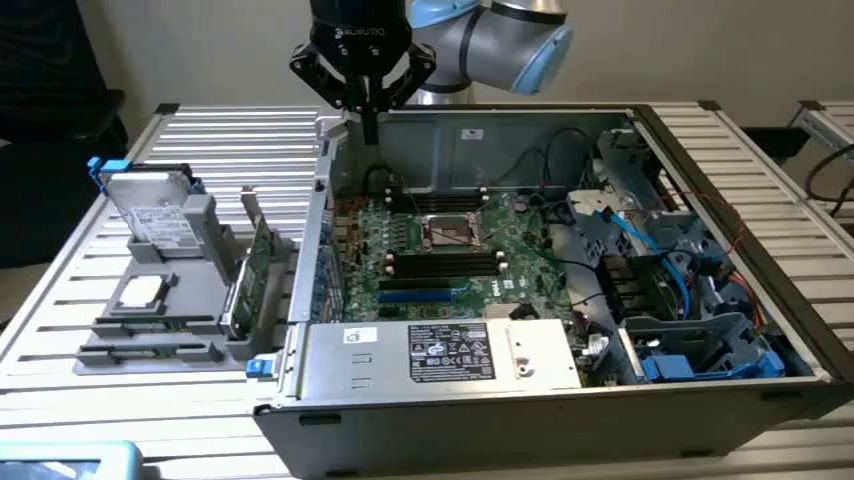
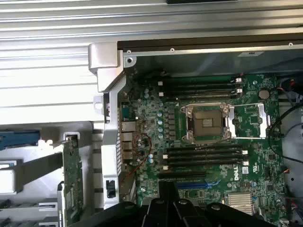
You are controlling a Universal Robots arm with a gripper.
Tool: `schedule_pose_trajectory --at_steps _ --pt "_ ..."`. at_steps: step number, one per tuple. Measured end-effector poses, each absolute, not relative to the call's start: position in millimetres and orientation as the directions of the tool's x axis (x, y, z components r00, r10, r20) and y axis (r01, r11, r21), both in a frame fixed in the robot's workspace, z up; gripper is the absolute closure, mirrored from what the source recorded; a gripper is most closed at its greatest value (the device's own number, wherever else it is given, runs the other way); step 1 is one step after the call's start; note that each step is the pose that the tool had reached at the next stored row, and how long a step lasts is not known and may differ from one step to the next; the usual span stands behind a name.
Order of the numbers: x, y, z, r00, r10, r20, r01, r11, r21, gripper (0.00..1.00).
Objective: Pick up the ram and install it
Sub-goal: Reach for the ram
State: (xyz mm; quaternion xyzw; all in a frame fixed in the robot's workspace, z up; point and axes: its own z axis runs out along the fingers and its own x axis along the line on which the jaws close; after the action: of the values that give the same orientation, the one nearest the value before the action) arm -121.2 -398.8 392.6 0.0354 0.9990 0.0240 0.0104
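Ram stick [image 1: 240,292], a thin green board, stands on its long edge in a gray parts holder [image 1: 147,345] on the slatted metal table [image 1: 214,140]. It sits at the exterior view's left of an open computer case [image 1: 534,415], just beside a taller green expansion card [image 1: 262,245]. The black gripper [image 1: 370,125] hangs over the case's far wall, near its corner on the view's left. Its fingers are pinched together and empty. The ram lies well apart from it, lower and further to the view's left, untouched. A hard drive [image 1: 150,215] also rests in the holder.

From the wrist camera, the clenched gripper [image 2: 168,191] points down over the motherboard [image 2: 156,118], close to its black memory slots [image 2: 203,158] and the CPU socket [image 2: 207,123]. Outside the case wall, green boards [image 2: 72,182] stand on edge in the holder. I cannot tell there which one is the ram.
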Motion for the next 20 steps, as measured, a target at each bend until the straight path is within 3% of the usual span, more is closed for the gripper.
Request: schedule_pose_trajectory --at_steps 15,20 --pt "-121 -403 391 -0.997 0.071 -0.019 0.07 0.996 0.049 0.89" --pt "-121 -417 389 -0.997 0.071 -0.016 0.07 0.996 0.05 0.89"
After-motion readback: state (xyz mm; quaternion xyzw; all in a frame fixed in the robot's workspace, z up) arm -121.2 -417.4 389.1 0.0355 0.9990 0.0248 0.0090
